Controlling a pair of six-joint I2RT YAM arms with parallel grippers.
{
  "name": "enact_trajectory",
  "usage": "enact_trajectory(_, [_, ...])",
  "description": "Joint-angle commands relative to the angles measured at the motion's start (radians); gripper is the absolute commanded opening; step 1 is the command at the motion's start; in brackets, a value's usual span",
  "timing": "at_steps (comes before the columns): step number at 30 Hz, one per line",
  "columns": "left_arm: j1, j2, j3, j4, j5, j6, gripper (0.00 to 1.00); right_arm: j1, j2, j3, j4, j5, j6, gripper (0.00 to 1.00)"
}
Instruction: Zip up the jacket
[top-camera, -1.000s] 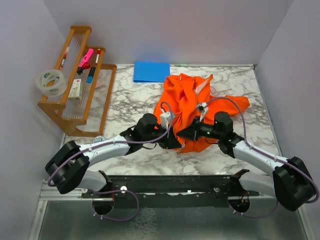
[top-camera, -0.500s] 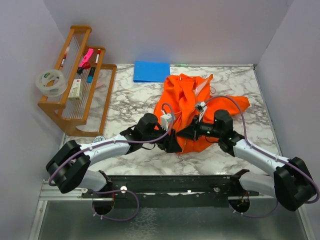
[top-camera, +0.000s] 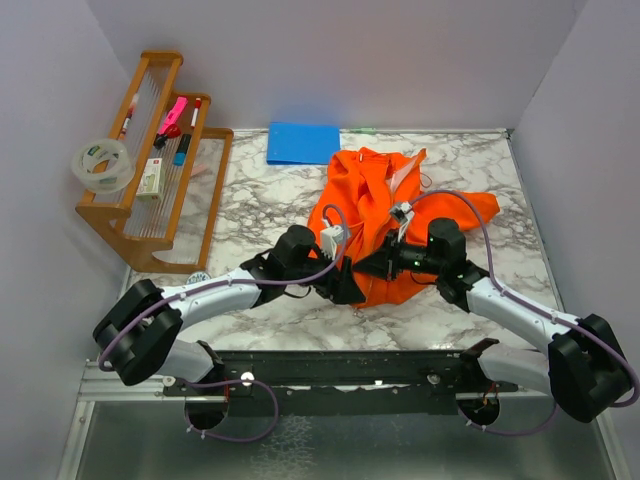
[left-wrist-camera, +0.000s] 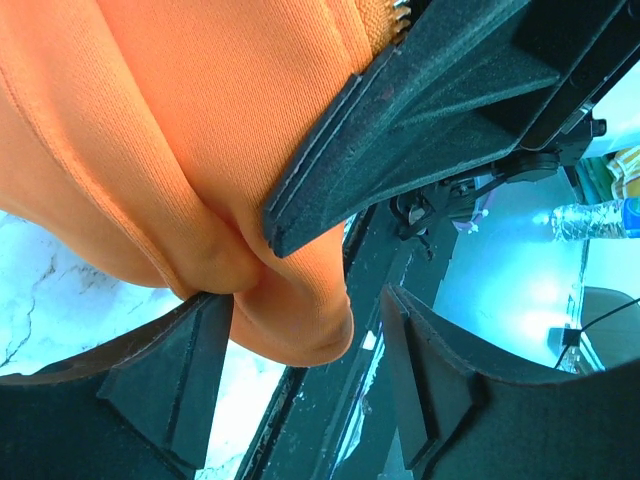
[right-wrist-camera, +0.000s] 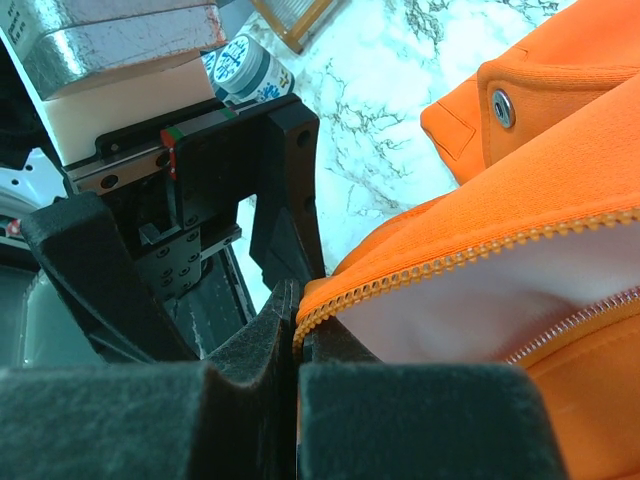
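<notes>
1. Little has shifted over the last second. The right arm's wrist has edged slightly away from its base, and both grippers remain at the jacket's near hem.
2. Far left, a wooden rack (top-camera: 150, 170) carries a tape roll (top-camera: 102, 165). Its other small items are too small to name.
3. The left gripper (top-camera: 345, 285) (left-wrist-camera: 305, 300) has its jaws apart. A fold of orange cloth hangs between them, touching one finger (left-wrist-camera: 190, 370) and clear of the other.
4. The right gripper's dark finger fills much of the left wrist view and leaves cloth and table in view.
5. The jacket (top-camera: 370, 200) (left-wrist-camera: 150, 120) (right-wrist-camera: 540, 130) lies crumpled on the marble table (top-camera: 260, 200), right of centre and nearer than the blue rectangle (top-camera: 303, 143).
6. From above, the grippers cover its near hem.
7. It is bright orange with a pale lining (right-wrist-camera: 480, 300), a metal snap (right-wrist-camera: 503, 107) and unjoined zipper teeth (right-wrist-camera: 470, 255).
8. The right gripper (top-camera: 372, 268) (right-wrist-camera: 297, 300) has its jaws pressed together on the zipper edge.
</notes>
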Motion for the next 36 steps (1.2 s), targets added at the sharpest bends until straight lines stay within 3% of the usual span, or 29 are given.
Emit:
enact_trajectory(1, [0.002,0.023,0.020,0.052,-0.011,-0.025,0.68,0.009,-0.014,0.004,0.039,-0.014,0.041,0.01])
enact_trajectory(16, [-0.008,0.002,-0.013,0.081,-0.117,-0.075,0.61,0.008,-0.020,-0.029,0.089,0.058,0.174,0.01])
enact_trajectory(28, [-0.011,-0.009,-0.033,0.081,-0.081,-0.069,0.63,0.009,-0.030,-0.027,0.059,0.112,0.186,0.01])
enact_trajectory(36, [-0.011,-0.021,-0.042,0.081,-0.083,-0.065,0.44,0.008,-0.030,-0.028,0.056,0.115,0.187,0.01])
